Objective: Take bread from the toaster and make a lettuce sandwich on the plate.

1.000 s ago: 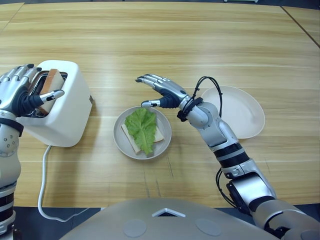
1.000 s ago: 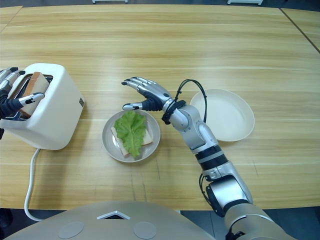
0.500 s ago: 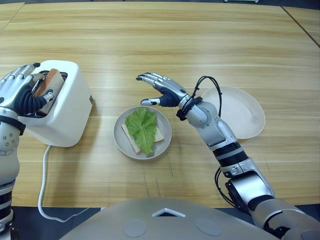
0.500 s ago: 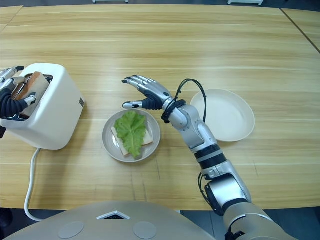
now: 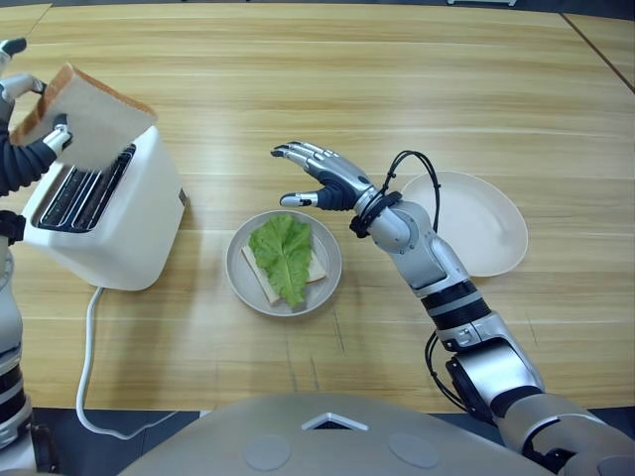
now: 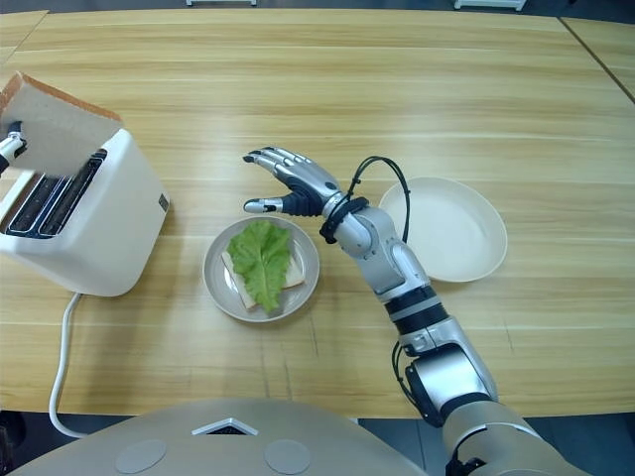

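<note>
Just above the toaster (image 5: 121,226), the left hand (image 5: 22,165) grips a bread slice (image 5: 91,117) by its lower-left edge. Well right of the toaster, the right hand (image 5: 325,180) hangs spread wide.

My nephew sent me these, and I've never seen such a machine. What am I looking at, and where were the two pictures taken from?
This is a humanoid robot with two metal arms, each ending in a robot hand with fingers. Both pictures come from twin cameras in its head, looking down at a wooden table; they show one scene from spots slightly apart. On the left stands a white toaster; the left robot hand holds a slice of bread above it. In the middle, a grey plate carries another bread slice with a lettuce leaf on top. The right robot hand hovers open just beyond that plate, holding nothing. Further right lies an empty cream dish. It is making a lettuce sandwich.
</note>
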### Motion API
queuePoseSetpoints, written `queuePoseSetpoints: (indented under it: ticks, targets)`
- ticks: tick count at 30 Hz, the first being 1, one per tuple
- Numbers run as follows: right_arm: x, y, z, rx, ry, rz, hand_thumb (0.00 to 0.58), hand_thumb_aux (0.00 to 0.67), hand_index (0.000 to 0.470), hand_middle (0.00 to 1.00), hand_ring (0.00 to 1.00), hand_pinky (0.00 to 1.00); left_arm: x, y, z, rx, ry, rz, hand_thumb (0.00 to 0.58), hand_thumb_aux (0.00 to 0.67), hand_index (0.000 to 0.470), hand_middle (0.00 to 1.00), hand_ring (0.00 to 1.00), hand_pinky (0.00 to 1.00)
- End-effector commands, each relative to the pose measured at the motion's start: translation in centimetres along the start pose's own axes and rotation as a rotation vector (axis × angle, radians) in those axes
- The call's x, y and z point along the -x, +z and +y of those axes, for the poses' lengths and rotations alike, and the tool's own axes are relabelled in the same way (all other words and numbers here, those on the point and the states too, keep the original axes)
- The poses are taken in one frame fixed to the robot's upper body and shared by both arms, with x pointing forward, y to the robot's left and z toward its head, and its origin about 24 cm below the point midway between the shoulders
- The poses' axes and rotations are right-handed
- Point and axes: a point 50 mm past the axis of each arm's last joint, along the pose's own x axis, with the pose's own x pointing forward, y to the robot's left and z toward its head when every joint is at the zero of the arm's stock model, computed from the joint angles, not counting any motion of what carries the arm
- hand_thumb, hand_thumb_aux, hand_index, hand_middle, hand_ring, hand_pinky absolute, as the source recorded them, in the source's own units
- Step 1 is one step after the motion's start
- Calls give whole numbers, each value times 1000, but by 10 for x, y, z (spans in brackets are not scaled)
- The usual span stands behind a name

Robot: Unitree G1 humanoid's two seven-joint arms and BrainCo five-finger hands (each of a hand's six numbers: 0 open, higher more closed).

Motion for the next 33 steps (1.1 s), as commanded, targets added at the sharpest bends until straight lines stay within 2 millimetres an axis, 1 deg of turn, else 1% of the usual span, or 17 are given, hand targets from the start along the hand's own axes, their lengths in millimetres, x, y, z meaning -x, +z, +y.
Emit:
queuePoseSetpoints:
  ticks: [1, 4, 8, 11, 14, 16, 19, 22, 26, 30, 33]
  targets:
    - [-2, 1, -6, 0, -26, -6, 0, 0, 0, 0, 0, 0, -2, 8, 7, 63, 21, -47, 580, 670, 470, 0, 0, 0]
    - [-2, 0, -8, -4, -39, -3, 0, 0, 0, 0, 0, 0, -4, 11, 7, 131, 14, -74, 580, 670, 470, 0, 0, 0]
    - [6, -6, -20, -31, -102, 23, 0, 0, 0, 0, 0, 0, -7, 26, 2, 323, -62, -180, 580, 670, 470, 0, 0, 0]
    - [20, -20, -39, -36, -186, 86, 0, 0, 0, 0, 0, 0, -12, 44, -17, 408, -219, -276, 580, 670, 470, 0, 0, 0]
    - [40, -38, -59, -20, -277, 174, 0, 0, 0, 0, 0, 0, -10, 67, -33, 439, -380, -385, 580, 670, 470, 0, 0, 0]
    - [51, -46, -67, -9, -314, 216, 0, 0, 0, 0, 0, 0, -8, 78, -42, 442, -462, -428, 580, 670, 470, 0, 0, 0]
    - [60, -53, -74, 3, -356, 255, 0, 0, 0, 0, 0, 0, 1, 87, -61, 445, -603, -460, 580, 670, 470, 0, 0, 0]
    - [63, -56, -76, 10, -378, 271, 0, 0, 0, 0, 0, 0, 8, 92, -78, 459, -704, -466, 580, 670, 470, 0, 0, 0]
    - [59, -57, -72, 25, -380, 277, 0, 0, 0, 0, 0, 0, 14, 101, -96, 445, -816, -477, 580, 670, 470, 0, 0, 0]
    - [56, -55, -69, 22, -382, 269, 0, 0, 0, 0, 0, 0, 16, 103, -103, 393, -872, -474, 580, 670, 470, 0, 0, 0]
    - [55, -54, -66, 13, -383, 265, 0, 0, 0, 0, 0, 0, 18, 98, -109, 333, -924, -463, 580, 670, 470, 0, 0, 0]
